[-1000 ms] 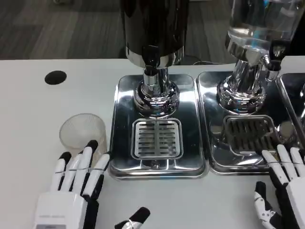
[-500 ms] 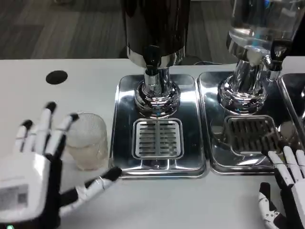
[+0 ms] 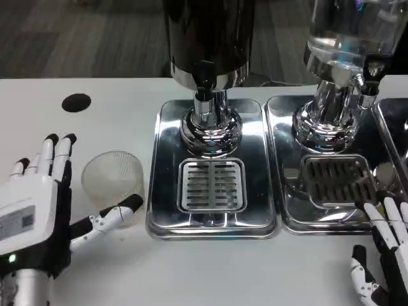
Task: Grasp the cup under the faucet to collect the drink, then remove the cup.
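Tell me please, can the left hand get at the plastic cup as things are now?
Probably yes. The left hand is open right beside the clear cup, fingers on its left, thumb reaching toward its front, and nothing lies between them. The cup stands upright on the table, left of the drip tray.

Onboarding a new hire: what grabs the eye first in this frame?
The dark drink dispenser at top centre, its faucet above a shiny steel drip tray. A clear plastic cup stands on the white table left of that tray, not under the faucet. The left hand is spread open beside the cup.
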